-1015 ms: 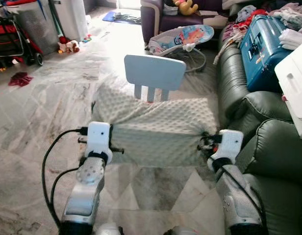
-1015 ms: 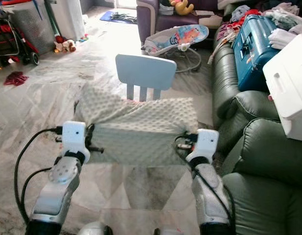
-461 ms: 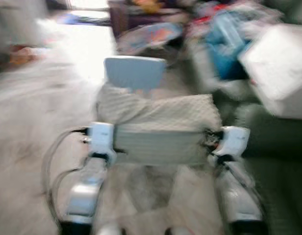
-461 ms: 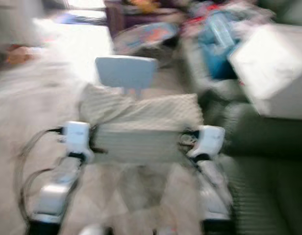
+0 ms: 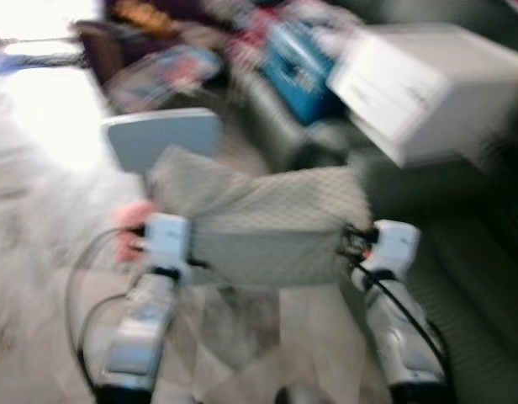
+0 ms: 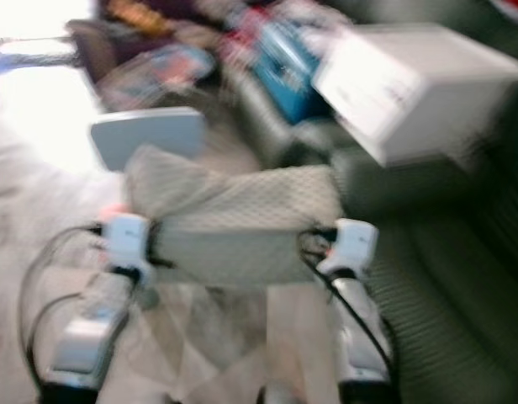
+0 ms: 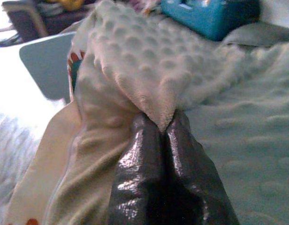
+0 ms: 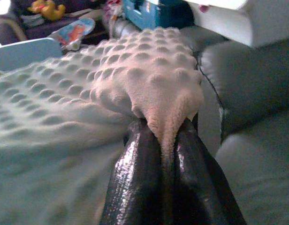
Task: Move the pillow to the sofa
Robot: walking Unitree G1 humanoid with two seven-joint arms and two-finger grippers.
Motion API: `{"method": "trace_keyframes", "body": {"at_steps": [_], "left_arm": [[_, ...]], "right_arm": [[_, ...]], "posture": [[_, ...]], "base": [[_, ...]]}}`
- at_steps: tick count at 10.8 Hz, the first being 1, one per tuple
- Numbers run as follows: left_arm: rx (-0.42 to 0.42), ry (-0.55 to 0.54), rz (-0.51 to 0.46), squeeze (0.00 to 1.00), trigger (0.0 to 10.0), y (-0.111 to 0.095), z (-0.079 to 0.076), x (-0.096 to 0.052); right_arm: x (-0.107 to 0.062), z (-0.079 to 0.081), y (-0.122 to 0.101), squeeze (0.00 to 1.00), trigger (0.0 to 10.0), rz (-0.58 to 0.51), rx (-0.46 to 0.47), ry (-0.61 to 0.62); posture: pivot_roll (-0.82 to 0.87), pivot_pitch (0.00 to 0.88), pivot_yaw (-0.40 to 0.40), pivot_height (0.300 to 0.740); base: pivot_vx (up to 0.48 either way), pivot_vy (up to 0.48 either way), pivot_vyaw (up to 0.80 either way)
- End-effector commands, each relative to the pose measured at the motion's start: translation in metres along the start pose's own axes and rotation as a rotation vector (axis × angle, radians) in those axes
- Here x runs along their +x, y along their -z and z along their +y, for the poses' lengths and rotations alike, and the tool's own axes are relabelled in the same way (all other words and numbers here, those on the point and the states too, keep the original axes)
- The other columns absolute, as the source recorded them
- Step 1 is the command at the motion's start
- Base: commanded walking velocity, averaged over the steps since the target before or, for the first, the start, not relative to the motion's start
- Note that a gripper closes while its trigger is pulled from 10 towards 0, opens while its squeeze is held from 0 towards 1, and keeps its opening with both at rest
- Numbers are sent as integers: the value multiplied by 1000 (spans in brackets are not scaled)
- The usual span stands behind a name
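Closest to the robot, both arms reach out w/ the pillow hanging between them, up off the floor. The left pincer is pressed tight on one bumpy corner of it. The right pincer is pinching the other corner the same way.

This looks like the carry step: pillow is held in the air and the head views are blurry, so the robot is prob. turning. The green sofa sits just beside the right arm, on the robot's right side.

Next move, I think: face the sofa, bring the pillow over a bare bit of seat, then let go w/ both pincers. The sofa has stuff on it, so picking a free spot matters.

Farther off stands a small blue chair behind the pillow. Past that, a big white box and a blue case lie on the sofa.

Wrist views show the pinch up close and sharp. Head views show the whole room and where the sofa is, but blurry.
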State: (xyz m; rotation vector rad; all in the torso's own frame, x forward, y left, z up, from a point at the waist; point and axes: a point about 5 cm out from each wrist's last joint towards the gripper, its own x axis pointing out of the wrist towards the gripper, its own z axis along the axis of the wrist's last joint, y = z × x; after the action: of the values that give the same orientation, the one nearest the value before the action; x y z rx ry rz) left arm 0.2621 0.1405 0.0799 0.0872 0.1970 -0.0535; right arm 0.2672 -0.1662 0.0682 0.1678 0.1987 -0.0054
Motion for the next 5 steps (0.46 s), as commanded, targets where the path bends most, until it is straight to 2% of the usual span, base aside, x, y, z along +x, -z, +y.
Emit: {"method": "trace_keyframes", "body": {"at_steps": [1,5], "left_arm": [[-3,13,-23,0,10000,-6,-5,1],[-4,18,-21,0,10000,-6,-6,0]], "right_arm": [[-1,-13,-10,0,10000,-37,-12,46],[-1,-12,-9,0,10000,-33,-12,53]], "posture": [[-35,0,-17,740],[-35,0,-14,740]], "base": [[0,360,-769],[0,0,-769]]}}
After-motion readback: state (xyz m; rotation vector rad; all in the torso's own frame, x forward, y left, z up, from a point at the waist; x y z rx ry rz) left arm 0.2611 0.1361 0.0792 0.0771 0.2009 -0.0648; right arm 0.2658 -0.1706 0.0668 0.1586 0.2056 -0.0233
